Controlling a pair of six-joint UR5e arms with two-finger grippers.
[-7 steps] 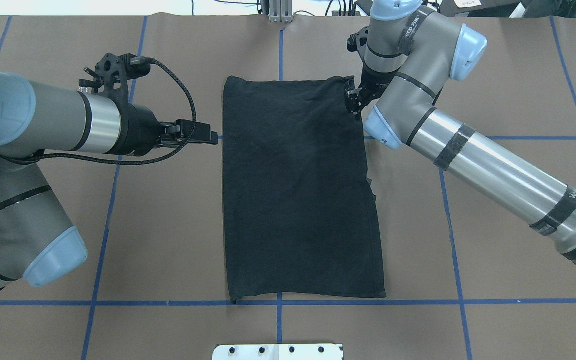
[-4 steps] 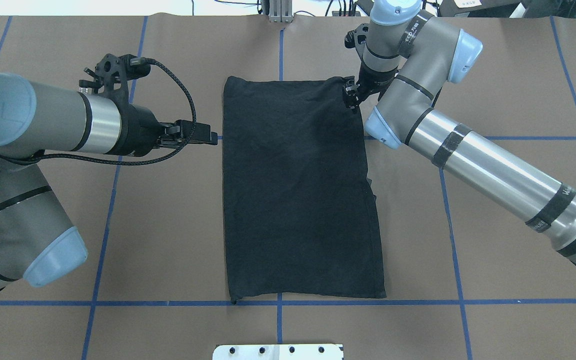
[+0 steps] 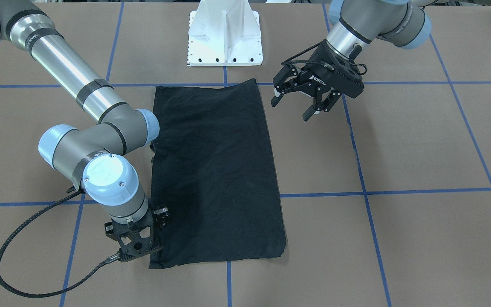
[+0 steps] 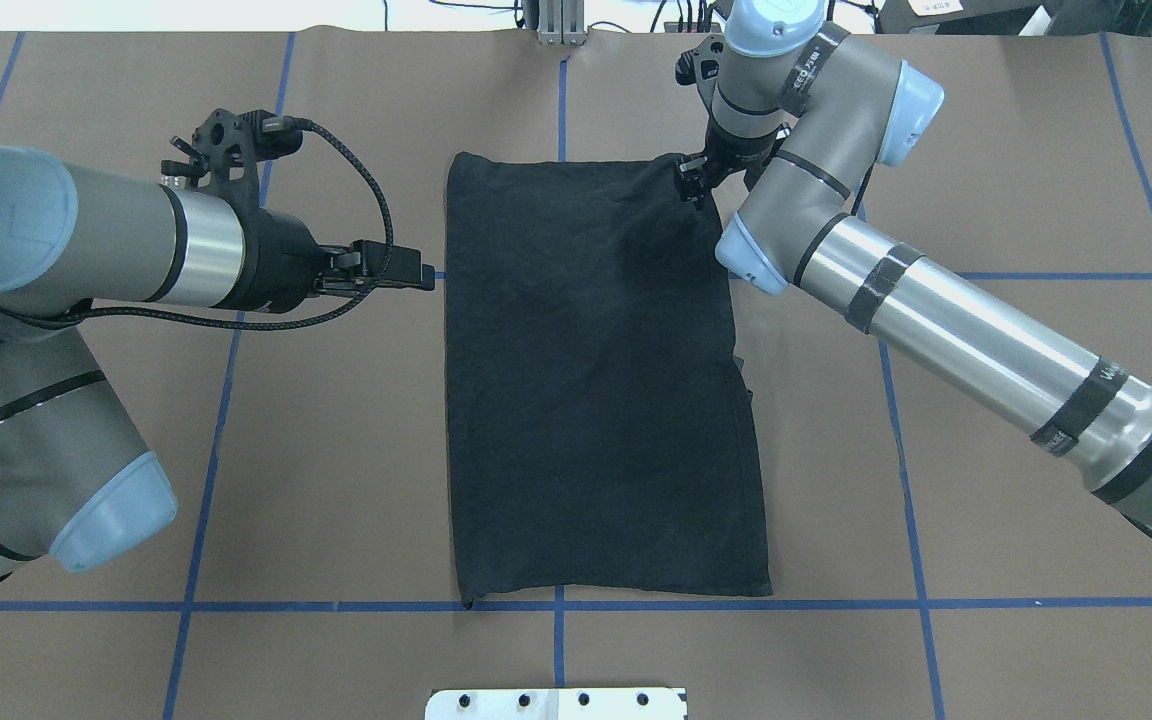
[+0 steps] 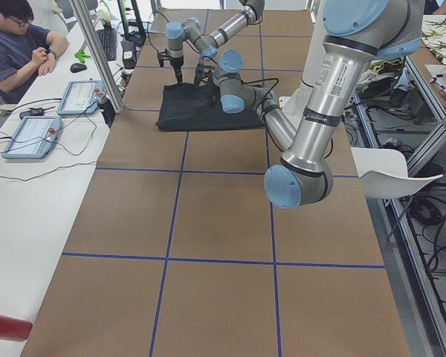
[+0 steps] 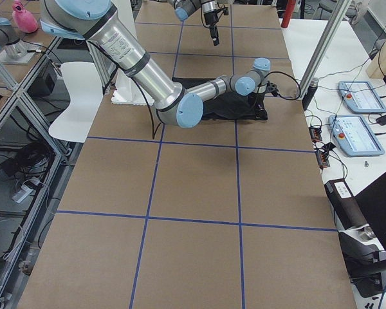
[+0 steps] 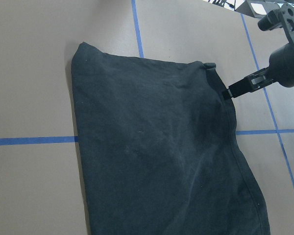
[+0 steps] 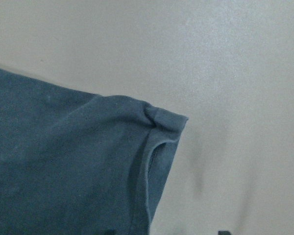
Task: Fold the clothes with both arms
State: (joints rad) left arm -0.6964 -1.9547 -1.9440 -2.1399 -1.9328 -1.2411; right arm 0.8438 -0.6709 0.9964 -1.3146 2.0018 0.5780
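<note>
The black T-shirt [image 4: 596, 380] lies folded into a long plain rectangle on the brown table [image 4: 986, 130], no logo showing. My right gripper [image 4: 693, 188] points down over the shirt's far right corner [image 8: 166, 122]. The right wrist view shows its fingertips wide apart at the bottom edge, open, with nothing between them. My left gripper [image 3: 294, 110] hovers open and empty above the table, just off the shirt's [image 3: 215, 170] left long edge. In the left wrist view the shirt [image 7: 157, 156] fills much of the frame, with one finger of the right gripper [image 7: 239, 88] at its corner.
The white pedestal base [image 3: 225, 38] stands at the near edge of the table by the robot. Blue tape lines [image 4: 736, 604] grid the table. A seated person [image 5: 15, 44] and control tablets [image 5: 82, 95] are at a side bench beyond the far edge.
My right arm has shifted its gripper a little leftward and toward the far edge, along the shirt's far right corner. The left arm and the shirt have stayed put.
</note>
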